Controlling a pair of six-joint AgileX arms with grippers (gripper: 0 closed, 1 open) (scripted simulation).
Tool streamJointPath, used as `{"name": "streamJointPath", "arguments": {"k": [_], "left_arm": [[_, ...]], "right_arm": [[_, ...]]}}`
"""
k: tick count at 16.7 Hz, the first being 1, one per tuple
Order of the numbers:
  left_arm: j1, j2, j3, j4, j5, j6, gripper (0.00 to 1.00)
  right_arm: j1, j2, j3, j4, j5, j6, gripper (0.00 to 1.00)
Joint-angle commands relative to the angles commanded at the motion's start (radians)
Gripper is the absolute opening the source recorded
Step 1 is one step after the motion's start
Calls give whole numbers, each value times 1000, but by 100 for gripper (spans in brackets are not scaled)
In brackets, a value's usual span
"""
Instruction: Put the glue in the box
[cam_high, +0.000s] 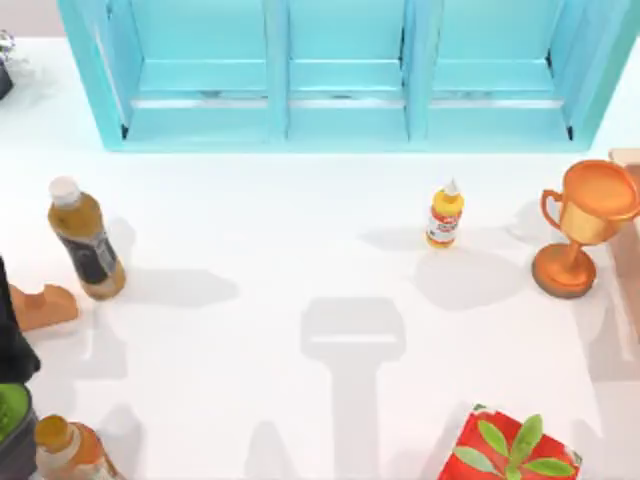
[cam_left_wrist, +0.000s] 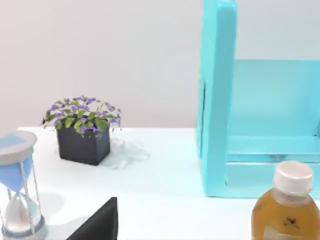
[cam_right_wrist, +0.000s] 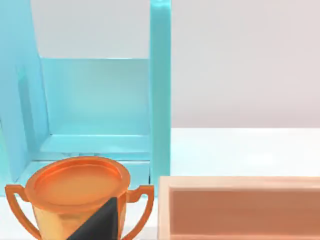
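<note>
The glue (cam_high: 445, 214), a small yellow-orange bottle with a white nozzle and a red-and-white label, stands upright right of the table's middle, with nothing touching it. The box (cam_right_wrist: 240, 207), pale wood with an open top, sits at the table's right edge (cam_high: 630, 235), beside the trophy. A dark part of my right gripper (cam_right_wrist: 97, 224) shows in front of the trophy in the right wrist view. My left arm (cam_high: 10, 335) is at the left edge, and a dark part of its gripper (cam_left_wrist: 100, 224) shows low in the left wrist view.
A gold trophy (cam_high: 580, 225) stands between the glue and the box. A cyan shelf unit (cam_high: 340, 75) runs along the back. At the left are a tall brown bottle (cam_high: 87, 238), an orange block (cam_high: 42, 306) and another bottle (cam_high: 65, 445). A red planter (cam_high: 515, 445) sits at the front right.
</note>
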Motion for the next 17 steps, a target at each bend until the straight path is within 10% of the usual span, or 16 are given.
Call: {"name": "streamJointPath", "arguments": {"k": [8, 17], "left_arm": [[0, 0, 0, 0, 0, 0, 100], [0, 0, 0, 0, 0, 0, 100]], "right_arm": [[200, 220, 72, 165, 48, 14, 100], [655, 1139, 353, 545, 313, 158, 100]]}}
